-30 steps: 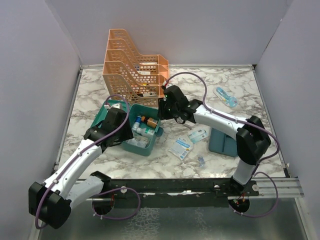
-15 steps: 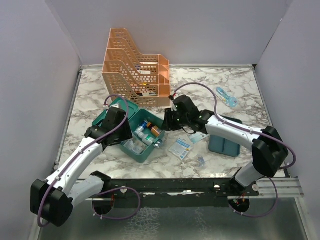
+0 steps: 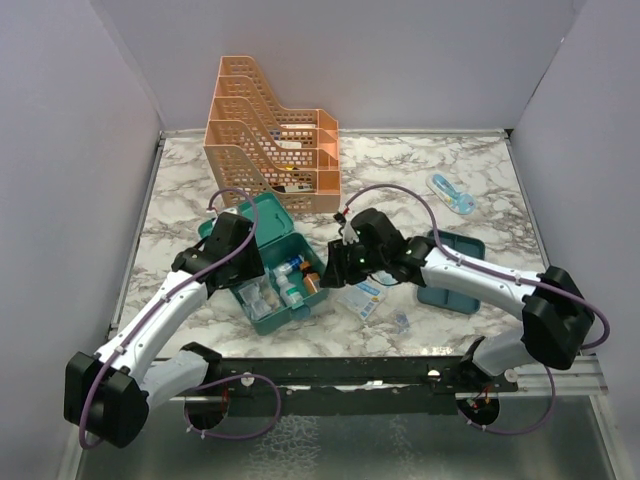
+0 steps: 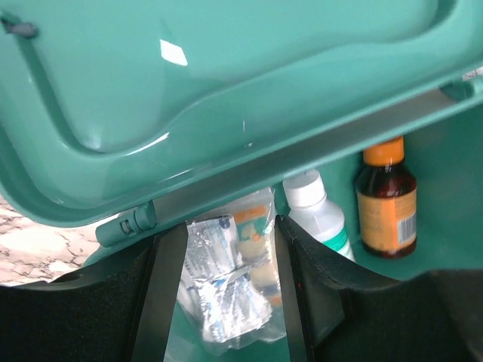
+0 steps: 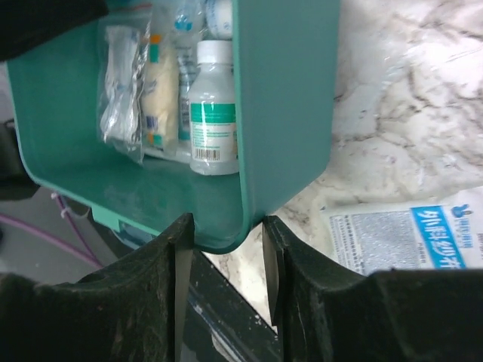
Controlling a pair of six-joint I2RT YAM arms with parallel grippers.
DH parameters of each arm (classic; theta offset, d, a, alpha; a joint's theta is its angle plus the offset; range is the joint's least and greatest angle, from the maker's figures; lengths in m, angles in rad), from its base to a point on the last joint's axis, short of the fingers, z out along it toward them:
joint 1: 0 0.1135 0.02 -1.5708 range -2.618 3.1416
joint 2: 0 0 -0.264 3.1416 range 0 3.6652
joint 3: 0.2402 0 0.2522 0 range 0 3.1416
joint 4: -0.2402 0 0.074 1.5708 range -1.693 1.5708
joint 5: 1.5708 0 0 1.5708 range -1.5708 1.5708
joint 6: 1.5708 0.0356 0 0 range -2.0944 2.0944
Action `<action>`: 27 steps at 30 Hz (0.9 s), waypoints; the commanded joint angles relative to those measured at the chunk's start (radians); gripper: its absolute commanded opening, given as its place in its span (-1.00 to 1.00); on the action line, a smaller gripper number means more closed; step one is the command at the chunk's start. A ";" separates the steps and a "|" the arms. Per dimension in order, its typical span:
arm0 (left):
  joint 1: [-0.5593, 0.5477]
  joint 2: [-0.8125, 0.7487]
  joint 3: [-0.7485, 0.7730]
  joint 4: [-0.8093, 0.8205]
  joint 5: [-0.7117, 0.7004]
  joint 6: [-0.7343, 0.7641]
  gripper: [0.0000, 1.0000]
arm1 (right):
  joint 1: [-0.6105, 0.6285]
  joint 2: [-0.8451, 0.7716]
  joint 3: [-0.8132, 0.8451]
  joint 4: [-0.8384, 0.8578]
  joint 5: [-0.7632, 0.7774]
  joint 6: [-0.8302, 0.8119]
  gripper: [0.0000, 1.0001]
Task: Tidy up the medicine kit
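The teal medicine kit stands open on the marble, its lid tipped back. Inside are a white bottle, a brown bottle and a clear bag of packets. My left gripper reaches in under the lid by the hinge. Its jaws stand apart and the bag lies beyond the empty gap; a pinch does not show. My right gripper straddles the kit's corner wall, open, with a thin gap beside the left pad. The teal divided tray lies to the right.
An orange perforated file rack stands behind the kit. Flat blue-and-white packets lie just right of the kit, a small item near the front edge, and a light blue object at the back right.
The kit has swung toward the near edge, turning with my right gripper at its corner. The right jaws have widened. My left gripper has stayed almost in place by the lid.
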 commanded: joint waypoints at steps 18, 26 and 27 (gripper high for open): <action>0.019 -0.125 0.010 0.130 0.098 0.173 0.23 | 0.046 -0.351 -0.160 -0.169 0.482 0.270 -0.01; 0.019 -0.181 -0.010 0.257 0.231 0.222 0.24 | 0.046 -0.290 -0.251 -0.319 0.592 0.555 -0.03; 0.019 -0.193 -0.012 0.270 0.242 0.224 0.24 | 0.046 -0.280 -0.260 -0.322 0.588 0.580 -0.03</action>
